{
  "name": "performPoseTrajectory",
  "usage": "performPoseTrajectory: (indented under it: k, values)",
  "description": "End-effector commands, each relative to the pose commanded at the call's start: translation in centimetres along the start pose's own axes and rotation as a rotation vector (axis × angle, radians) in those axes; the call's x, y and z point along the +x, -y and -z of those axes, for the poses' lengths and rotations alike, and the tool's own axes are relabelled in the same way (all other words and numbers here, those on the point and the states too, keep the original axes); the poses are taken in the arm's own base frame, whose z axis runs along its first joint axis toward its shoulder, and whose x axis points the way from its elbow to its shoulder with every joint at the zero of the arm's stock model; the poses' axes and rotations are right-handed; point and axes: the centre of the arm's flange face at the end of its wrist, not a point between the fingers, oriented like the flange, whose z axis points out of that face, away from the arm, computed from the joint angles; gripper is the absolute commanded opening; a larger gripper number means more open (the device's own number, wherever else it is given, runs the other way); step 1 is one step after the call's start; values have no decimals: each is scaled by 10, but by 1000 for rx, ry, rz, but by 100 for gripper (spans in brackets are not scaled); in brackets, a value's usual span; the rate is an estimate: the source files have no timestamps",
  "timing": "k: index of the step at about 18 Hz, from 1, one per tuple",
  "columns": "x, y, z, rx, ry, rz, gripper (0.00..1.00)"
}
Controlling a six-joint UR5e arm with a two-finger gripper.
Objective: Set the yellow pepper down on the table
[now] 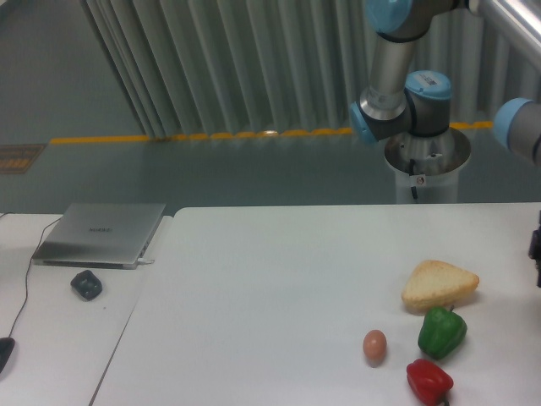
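Four foods lie at the lower right of the table (254,279): egg (374,345), bread (439,285), green pepper (442,331), red pepper (428,381). No yellow pepper shows. At the right edge a dark sliver may be the gripper (536,248); its opening and load cannot be told. Nor can the step under way.

On the large white surface (270,279) lie two peppers, one green pepper (441,331) and one red pepper (428,381), one egg (374,345) and one bread piece (439,285). The side desk (59,338) carries one laptop (101,234).
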Motion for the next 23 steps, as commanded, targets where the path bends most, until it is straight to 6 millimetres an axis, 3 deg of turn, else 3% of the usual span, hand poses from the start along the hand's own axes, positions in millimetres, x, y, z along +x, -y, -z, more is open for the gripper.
performPoseTrajectory:
  k: [4,10,12,13,16,19,22,23]
  values:
    - [-10,-42,-4,-10,5,86,100]
    - [-19,-58,-3,-14,19,224,100]
    - [-22,-62,-9,-14,19,346,100]
    - [-24,-72,-8,-15,25,386,100]
    - [-26,-84,-21,-17,11,434,100]
    - [-28,-99,-30,-16,7,580,100]
    - [-31,-100,-38,-16,13,715,100]
    - [-30,-110,-39,-19,12,733,100]
